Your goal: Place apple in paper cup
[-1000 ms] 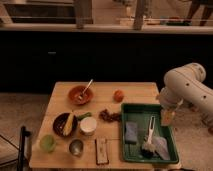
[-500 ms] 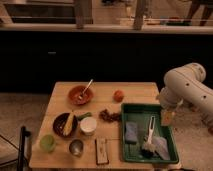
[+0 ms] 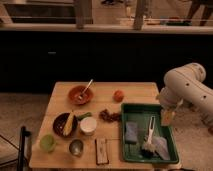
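Your small round red-orange apple (image 3: 118,95) sits on the wooden desk (image 3: 107,101) near its far edge, well apart from the short white paper cup (image 3: 88,125). Your tool (image 3: 167,117) hangs over the right side of the green tray (image 3: 145,106); you cannot tell whether it is wide or narrow.

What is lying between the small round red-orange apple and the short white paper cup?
In the camera view, a dark reddish lumpy cluster lies between the apple and the paper cup. The gripper hangs over the right edge of the green tray.
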`<state>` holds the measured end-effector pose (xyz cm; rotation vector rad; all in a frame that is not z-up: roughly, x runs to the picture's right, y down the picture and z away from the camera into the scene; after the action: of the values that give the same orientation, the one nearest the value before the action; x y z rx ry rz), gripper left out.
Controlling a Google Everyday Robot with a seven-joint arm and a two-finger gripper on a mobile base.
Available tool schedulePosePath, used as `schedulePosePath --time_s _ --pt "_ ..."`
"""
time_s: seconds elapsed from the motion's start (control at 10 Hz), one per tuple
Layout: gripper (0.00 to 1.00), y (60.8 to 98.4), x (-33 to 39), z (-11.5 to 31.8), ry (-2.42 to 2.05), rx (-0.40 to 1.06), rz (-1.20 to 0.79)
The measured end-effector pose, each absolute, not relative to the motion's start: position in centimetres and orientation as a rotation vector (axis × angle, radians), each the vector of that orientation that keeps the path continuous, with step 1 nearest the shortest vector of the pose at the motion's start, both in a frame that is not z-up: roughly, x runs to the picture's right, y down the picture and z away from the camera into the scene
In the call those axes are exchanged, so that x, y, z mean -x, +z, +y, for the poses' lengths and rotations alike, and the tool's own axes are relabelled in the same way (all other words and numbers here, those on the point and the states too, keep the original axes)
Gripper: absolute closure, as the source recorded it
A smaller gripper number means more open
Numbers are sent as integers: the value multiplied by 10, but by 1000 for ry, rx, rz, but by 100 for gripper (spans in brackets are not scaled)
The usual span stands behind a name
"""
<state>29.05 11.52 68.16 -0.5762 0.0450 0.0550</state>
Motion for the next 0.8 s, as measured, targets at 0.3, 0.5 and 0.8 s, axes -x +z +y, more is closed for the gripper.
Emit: schedulePosePath --time_s 0.3,0.5,0.8 --pt "20 697 -254 104 -20 561 21" --pt "20 703 -243 100 -39 555 14" --pt "20 720 -236 91 -73 549 -2"
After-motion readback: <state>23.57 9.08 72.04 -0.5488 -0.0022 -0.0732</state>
